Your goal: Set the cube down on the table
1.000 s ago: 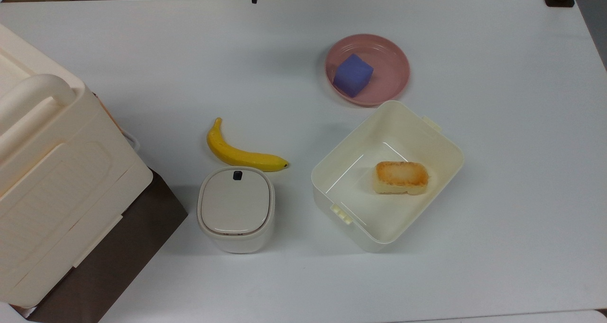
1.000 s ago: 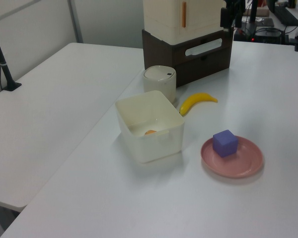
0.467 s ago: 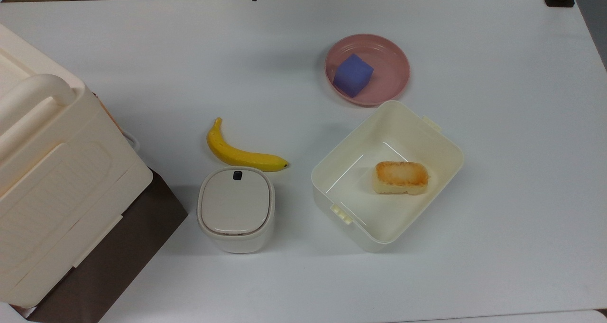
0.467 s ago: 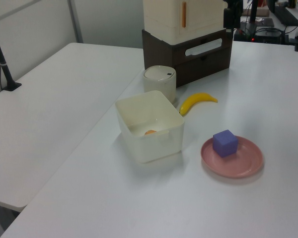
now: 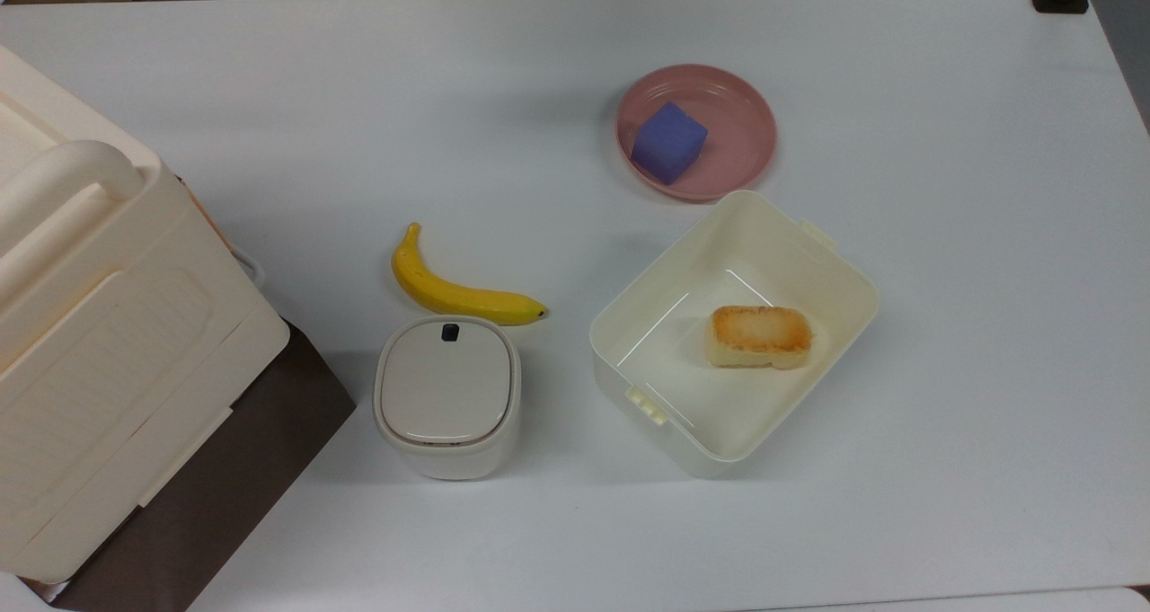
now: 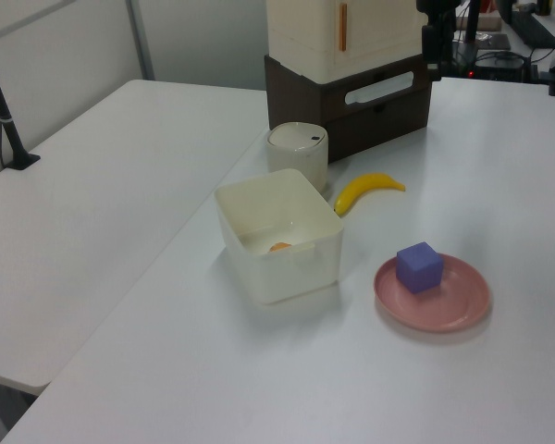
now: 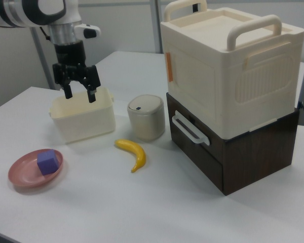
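Gripper [image 7: 79, 94] hanging high, fingers spread, holding nothing. Cube [image 5: 668, 142] sitting on pink plate [image 5: 744, 125]. Advise descending centred, squaring fingers to opposite faces.

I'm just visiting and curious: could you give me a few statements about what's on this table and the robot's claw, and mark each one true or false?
1. The cube sits on the pink plate. True.
2. The gripper is holding the cube. False: it hangs open in the air, with nothing between its fingers.
3. The bread-like block lies inside the cream open box. True.
4. The banana lies on the pink plate. False: it lies on the table, next to the small lidded container.
5. The small lidded container has its lid off. False: the lid is on.
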Robot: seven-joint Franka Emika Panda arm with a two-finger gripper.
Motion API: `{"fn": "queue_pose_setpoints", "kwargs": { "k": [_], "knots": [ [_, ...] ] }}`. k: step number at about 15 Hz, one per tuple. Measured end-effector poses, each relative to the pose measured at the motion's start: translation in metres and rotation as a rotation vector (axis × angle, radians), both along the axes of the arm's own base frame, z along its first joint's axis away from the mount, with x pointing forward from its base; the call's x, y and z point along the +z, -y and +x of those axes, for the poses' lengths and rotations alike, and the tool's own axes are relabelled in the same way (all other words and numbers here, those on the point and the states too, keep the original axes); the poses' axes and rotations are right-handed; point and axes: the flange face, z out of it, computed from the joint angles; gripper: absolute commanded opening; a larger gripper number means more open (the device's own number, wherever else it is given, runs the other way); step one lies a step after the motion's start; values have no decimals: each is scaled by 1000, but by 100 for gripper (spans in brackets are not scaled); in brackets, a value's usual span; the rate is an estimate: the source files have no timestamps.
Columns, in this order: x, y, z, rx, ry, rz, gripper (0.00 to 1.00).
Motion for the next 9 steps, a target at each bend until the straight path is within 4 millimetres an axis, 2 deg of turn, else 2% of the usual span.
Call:
{"fn": "queue_pose_setpoints", "kwargs": {
  "k": [5,9],
  "knots": [
    [3,-9,-8,14,-4,0,100],
    [-12,-22,-10,35,-38,-1,100]
  ]
}}
